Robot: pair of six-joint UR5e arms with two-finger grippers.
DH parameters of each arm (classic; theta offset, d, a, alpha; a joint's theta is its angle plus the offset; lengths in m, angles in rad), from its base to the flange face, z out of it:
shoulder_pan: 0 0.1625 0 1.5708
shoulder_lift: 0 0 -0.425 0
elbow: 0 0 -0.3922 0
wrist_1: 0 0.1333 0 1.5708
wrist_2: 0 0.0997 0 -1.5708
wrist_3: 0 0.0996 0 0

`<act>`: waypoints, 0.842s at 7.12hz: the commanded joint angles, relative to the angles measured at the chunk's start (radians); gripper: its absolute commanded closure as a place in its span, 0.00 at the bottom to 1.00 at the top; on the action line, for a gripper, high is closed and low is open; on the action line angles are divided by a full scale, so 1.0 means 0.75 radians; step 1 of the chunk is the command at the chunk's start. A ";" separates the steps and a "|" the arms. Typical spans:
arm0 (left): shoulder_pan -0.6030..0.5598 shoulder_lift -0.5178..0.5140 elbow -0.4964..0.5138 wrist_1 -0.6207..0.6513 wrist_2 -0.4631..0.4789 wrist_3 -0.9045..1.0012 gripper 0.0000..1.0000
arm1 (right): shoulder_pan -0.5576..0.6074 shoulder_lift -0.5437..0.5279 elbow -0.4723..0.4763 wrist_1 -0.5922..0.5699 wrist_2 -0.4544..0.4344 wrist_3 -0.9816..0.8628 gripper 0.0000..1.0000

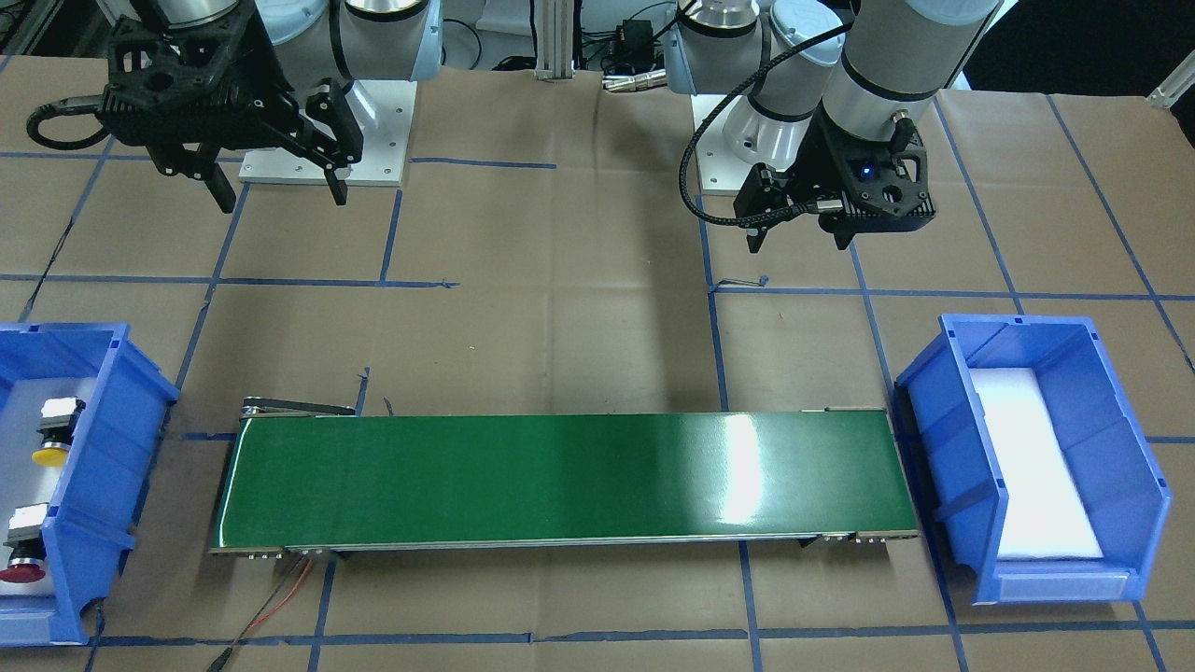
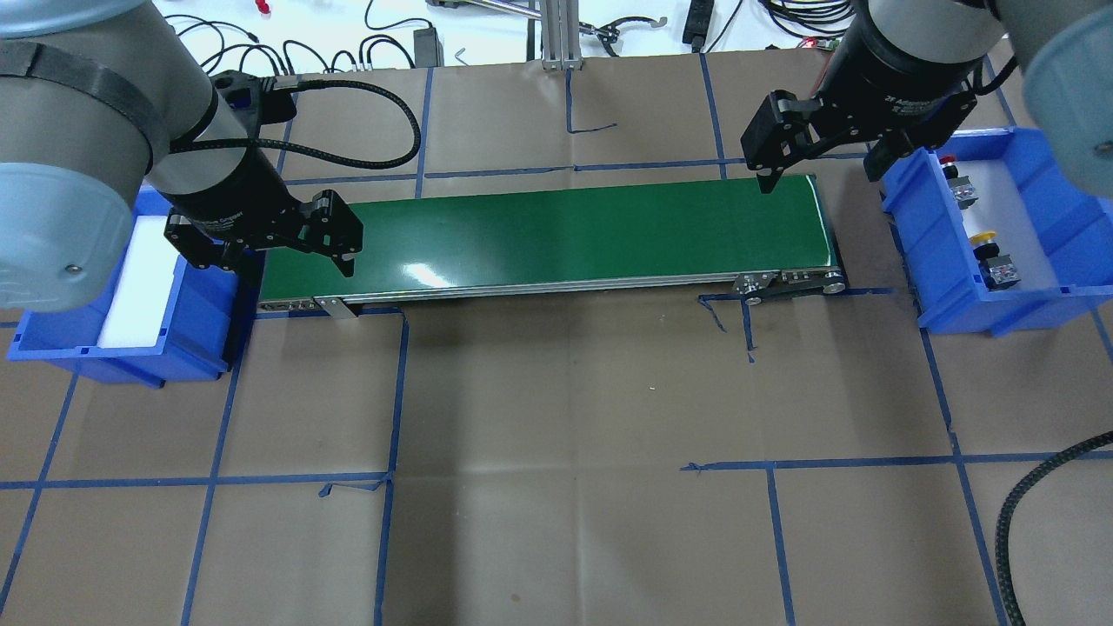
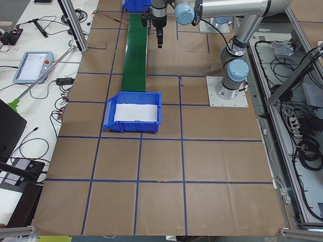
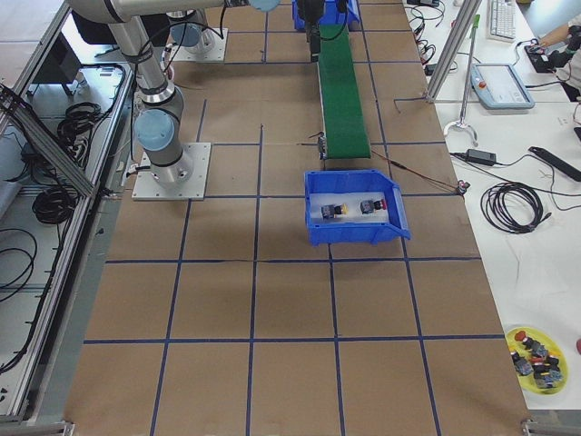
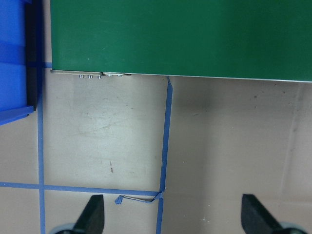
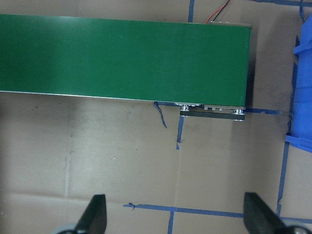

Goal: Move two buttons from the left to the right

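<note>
The two buttons lie in the blue bin (image 2: 930,261) at my right end of the table. The yellow-capped button (image 2: 991,252) and the red-capped button (image 2: 956,183) rest on its white liner, and both show in the front view: yellow (image 1: 54,439), red (image 1: 23,555). My right gripper (image 2: 822,169) is open and empty, raised by the belt's right end, beside that bin. My left gripper (image 2: 291,261) is open and empty over the paper beside the belt's left end. Both wrist views show spread fingertips (image 5: 92,214) (image 6: 95,214) over brown paper.
A green conveyor belt (image 2: 565,235) runs between the bins. A second blue bin (image 2: 130,356) with only a white liner stands at my left end. Blue tape lines cross the brown paper table cover. Red and black wires (image 1: 280,597) trail from the belt.
</note>
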 commanded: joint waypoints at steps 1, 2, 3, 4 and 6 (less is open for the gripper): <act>0.000 0.000 0.000 0.000 0.000 0.000 0.00 | 0.001 -0.011 0.026 -0.036 0.000 0.003 0.00; 0.000 0.000 0.000 0.000 0.000 0.000 0.00 | 0.001 -0.011 0.024 -0.040 0.002 0.003 0.00; 0.000 0.000 -0.002 -0.002 0.000 0.000 0.00 | 0.001 -0.007 0.016 -0.040 0.002 0.003 0.00; 0.002 0.000 0.004 0.002 0.002 0.000 0.00 | 0.001 -0.005 0.018 -0.040 0.002 0.003 0.00; 0.000 0.000 0.002 0.004 0.002 -0.002 0.00 | 0.001 -0.005 0.014 -0.038 0.002 0.003 0.00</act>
